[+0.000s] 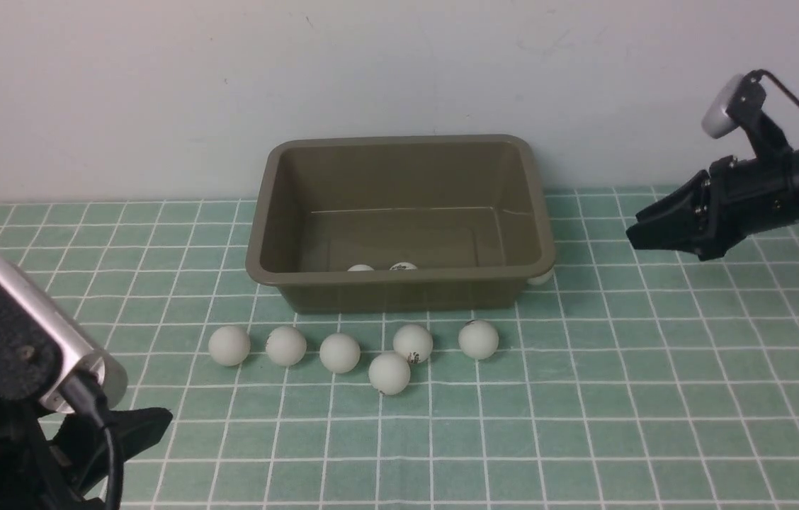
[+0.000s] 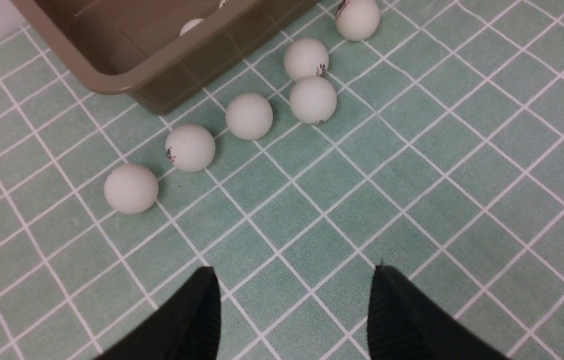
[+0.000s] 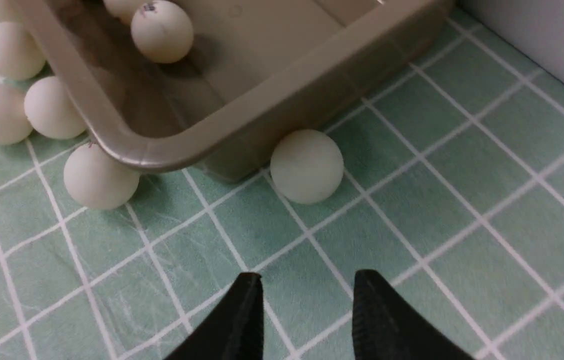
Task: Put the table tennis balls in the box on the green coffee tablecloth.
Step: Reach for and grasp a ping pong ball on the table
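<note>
The left gripper [image 2: 292, 310] hangs high over the green coffee tablecloth [image 1: 584, 397], fingers spread and empty. Six table tennis balls [image 1: 340, 353] lie in front of the box [image 1: 399, 290]; two rest inside; one sits by its right corner. The right gripper [image 3: 307, 320] holds nothing, though its fingers show a gap. Judgement: take the leftmost ball first, straddling it squarely to avoid nudging neighbours.

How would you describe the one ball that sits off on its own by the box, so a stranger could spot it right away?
Find the olive-brown box against the wall on the green checked tablecloth. Six balls lie in front of it; go instead to its near right corner. The lone ball is tucked under the rim there, half hidden from the front.
</note>
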Robot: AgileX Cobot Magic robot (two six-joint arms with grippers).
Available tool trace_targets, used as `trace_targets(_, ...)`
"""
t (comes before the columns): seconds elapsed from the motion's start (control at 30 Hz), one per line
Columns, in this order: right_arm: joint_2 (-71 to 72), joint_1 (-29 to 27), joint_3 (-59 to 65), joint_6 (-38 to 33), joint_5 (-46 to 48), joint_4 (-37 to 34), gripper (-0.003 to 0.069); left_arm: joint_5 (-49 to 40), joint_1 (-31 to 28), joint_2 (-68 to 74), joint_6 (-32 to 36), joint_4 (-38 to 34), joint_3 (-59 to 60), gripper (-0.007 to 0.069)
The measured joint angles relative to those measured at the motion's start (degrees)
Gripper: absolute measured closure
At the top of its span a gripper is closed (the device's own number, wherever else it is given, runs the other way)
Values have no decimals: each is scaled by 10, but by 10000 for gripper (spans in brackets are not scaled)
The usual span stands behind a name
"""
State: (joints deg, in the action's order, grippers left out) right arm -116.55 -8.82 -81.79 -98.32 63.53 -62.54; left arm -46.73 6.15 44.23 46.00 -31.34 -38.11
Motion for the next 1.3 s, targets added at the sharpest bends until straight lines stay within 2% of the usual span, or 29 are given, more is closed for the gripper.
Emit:
trace_targets(0.13, -31, 13, 0, -26, -9, -36, 349, -4, 0, 0, 0, 0, 0, 262)
trace_targets(0.4, -49, 71, 0, -32, -80, -22, 211, -8, 0, 0, 0, 0, 0, 262)
trace_targets(0.53, -51, 95, 0, -36, -123, -13, 200, -8, 0, 0, 0, 0, 0, 262)
trace_targets(0.67, -70, 117, -8, -73, -144, -13, 200, -9, 0, 0, 0, 0, 0, 262)
trace_targets(1.3, -121, 129, -36, -137, -148, -77, 200, -9, 0, 0, 0, 0, 0, 262)
